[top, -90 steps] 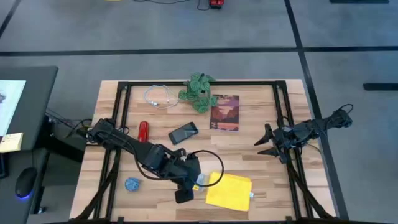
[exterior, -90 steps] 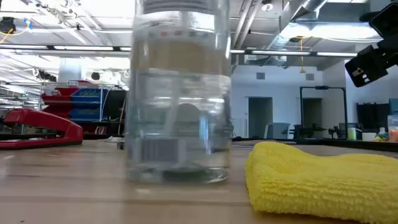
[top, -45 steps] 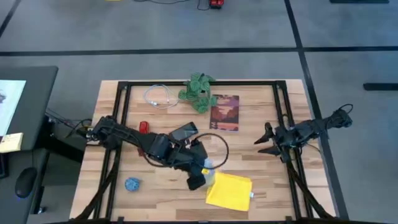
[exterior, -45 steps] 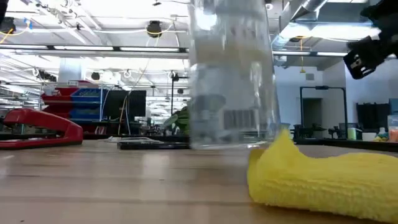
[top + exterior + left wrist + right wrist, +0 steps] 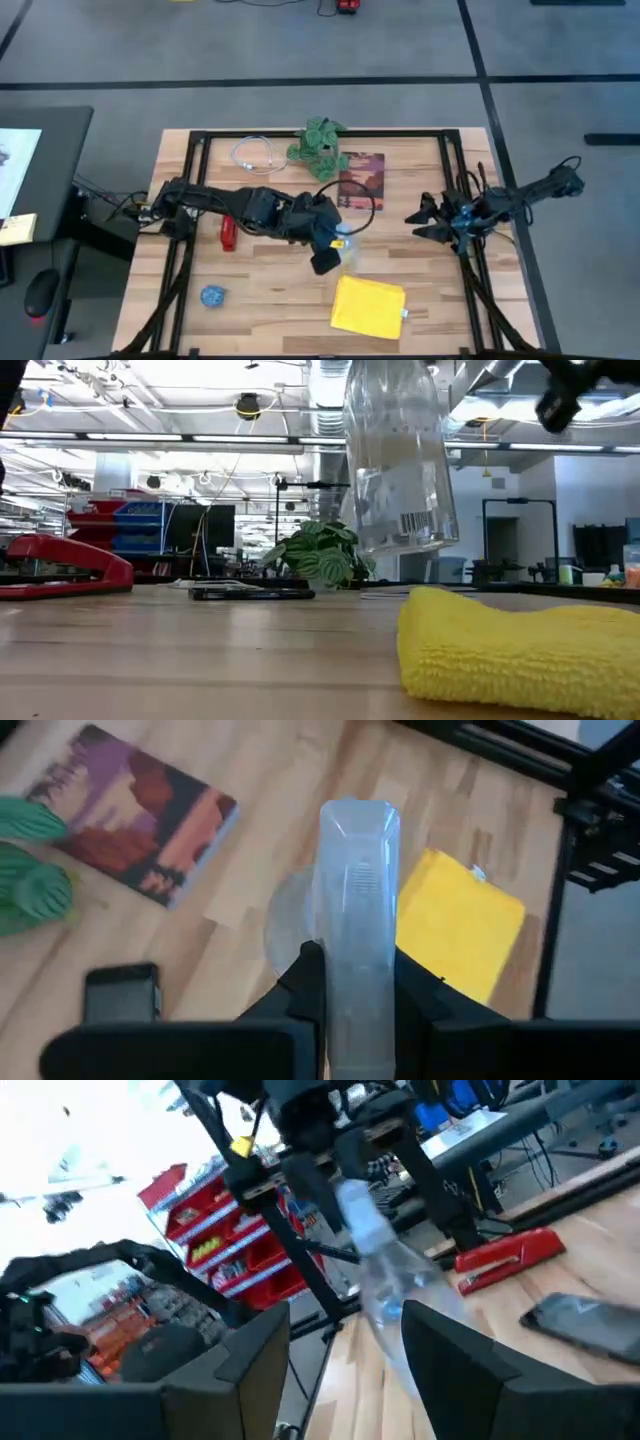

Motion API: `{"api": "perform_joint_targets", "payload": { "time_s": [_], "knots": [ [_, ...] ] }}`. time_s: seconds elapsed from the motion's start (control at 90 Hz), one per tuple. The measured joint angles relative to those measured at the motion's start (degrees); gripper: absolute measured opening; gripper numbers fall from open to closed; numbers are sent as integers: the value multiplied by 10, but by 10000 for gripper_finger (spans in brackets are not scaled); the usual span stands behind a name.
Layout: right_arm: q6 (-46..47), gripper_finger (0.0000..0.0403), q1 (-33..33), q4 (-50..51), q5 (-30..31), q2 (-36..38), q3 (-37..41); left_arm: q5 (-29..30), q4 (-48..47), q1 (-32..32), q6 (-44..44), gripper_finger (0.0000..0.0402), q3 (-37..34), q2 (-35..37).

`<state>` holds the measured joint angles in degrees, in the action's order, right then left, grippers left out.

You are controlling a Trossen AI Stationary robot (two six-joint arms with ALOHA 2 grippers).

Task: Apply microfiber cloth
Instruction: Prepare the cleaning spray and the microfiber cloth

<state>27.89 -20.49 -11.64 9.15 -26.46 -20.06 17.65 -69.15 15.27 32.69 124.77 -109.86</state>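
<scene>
The left gripper (image 5: 330,250) sits near the centre of the high view, clenched on a clear plastic bottle (image 5: 398,460) that it holds lifted off the table (image 5: 420,290). In the low view the bottle hangs tilted in the upper middle of the frame, its base clear of the wood, with a barcode label on its side. The left wrist view shows the two dark fingers (image 5: 305,988) pressed against either side of the bottle.

The microfiber cloth (image 5: 369,307) lies flat on the table in the lower centre of the high view, just below and to the right of the left gripper and apart from it. In the low view it fills the lower right corner as a thick yellow fold.

The right gripper (image 5: 428,220) hovers at the right side of the high view, above the table's right part, its fingers spread and holding nothing.

Above the left gripper in the high view lie a dark red book (image 5: 361,181) and a green plant (image 5: 320,147); a red stapler (image 5: 229,234) rests at centre left and a small blue object (image 5: 212,296) at lower left.
</scene>
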Motion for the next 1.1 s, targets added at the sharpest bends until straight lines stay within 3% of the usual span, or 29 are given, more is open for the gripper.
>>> {"api": "perform_joint_targets", "payload": {
  "time_s": [0.222, 0.378, 0.511, 0.689, 0.911, 1.1],
  "knots": [
    [-100, 185, 20, 99, -1, -195, -171, -1, 0, -9, -54, 35, 0, 0],
    [-125, 225, 46, 161, -1, -312, -272, 2, 1, -10, -75, 34, 0, 0],
    [-172, 263, 57, 158, -3, -389, -329, 3, 1, -10, -91, 34, 0, 0],
    [-207, 268, 67, 156, -3, -473, -370, -1, 1, -10, -120, 34, 0, 1],
    [-193, 223, 72, 153, -2, -526, -401, -17, 0, -10, -131, 34, 0, 1],
    [-188, 117, 72, 155, 0, -535, -408, -26, 1, -9, -127, 43, 0, 1]
  ]
}}
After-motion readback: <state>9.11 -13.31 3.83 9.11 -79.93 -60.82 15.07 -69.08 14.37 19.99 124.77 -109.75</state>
